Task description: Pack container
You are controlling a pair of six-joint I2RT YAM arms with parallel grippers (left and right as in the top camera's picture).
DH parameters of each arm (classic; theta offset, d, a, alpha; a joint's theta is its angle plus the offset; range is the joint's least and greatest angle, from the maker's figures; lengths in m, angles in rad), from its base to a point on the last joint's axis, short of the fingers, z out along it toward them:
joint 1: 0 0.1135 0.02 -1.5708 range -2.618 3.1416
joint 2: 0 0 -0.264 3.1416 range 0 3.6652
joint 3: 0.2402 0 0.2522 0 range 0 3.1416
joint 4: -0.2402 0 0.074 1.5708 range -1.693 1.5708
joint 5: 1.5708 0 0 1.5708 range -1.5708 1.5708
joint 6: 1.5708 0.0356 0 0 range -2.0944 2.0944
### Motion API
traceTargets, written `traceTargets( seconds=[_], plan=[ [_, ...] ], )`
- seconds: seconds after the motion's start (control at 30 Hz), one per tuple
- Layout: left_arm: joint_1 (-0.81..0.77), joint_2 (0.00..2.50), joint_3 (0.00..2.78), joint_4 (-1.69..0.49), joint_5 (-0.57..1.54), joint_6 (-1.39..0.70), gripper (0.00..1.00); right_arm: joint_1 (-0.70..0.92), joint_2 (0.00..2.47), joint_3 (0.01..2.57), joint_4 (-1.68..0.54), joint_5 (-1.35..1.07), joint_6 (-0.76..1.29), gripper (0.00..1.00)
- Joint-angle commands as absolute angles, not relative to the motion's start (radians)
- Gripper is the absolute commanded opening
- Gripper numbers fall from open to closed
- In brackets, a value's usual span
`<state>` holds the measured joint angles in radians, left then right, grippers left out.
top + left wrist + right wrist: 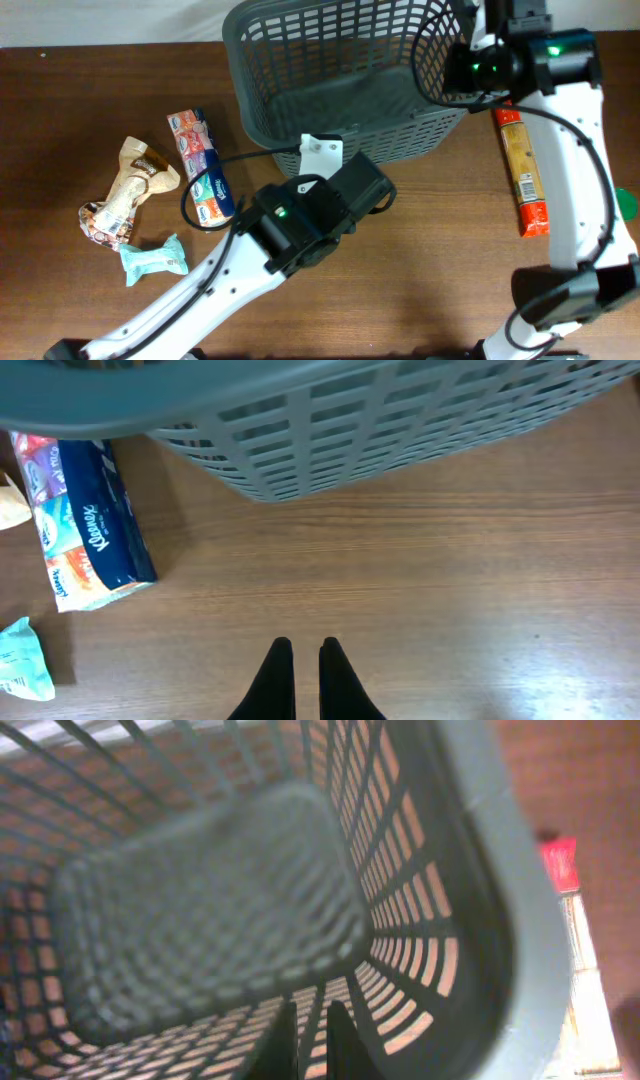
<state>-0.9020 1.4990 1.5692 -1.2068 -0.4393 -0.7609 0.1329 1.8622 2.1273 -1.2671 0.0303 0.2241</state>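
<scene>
I see my left arm (200, 290) slanting from the near left corner toward the middle, its left gripper (307, 685) empty with fingers drawn nearly together, while my right arm (580, 170) runs up the right side, wrist turned inward, the right gripper (312, 1045) likewise pinched to a slit.

container (330, 80) at back — tissue pack (200, 165) left, snack box (523, 170) right
</scene>
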Motion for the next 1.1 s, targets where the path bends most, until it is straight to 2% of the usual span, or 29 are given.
traceTargets(
  seconds=[0.0,0.5,1.07],
  plan=[
    [-0.879,1.533,1.592,-1.205,-0.468,-0.773,0.02,0.136,1.881,2.143,-1.277,0.065,0.214,0.04],
    [-0.797,1.55,1.592,-1.106,-0.468,-0.683,0.02,0.136,1.882,2.143,-1.346,0.129,0.191,0.04],
    [-0.744,1.593,1.592,-1.074,-0.473,-0.679,0.02,0.137,1.881,2.143,-1.378,0.128,0.188,0.04]
  ],
)
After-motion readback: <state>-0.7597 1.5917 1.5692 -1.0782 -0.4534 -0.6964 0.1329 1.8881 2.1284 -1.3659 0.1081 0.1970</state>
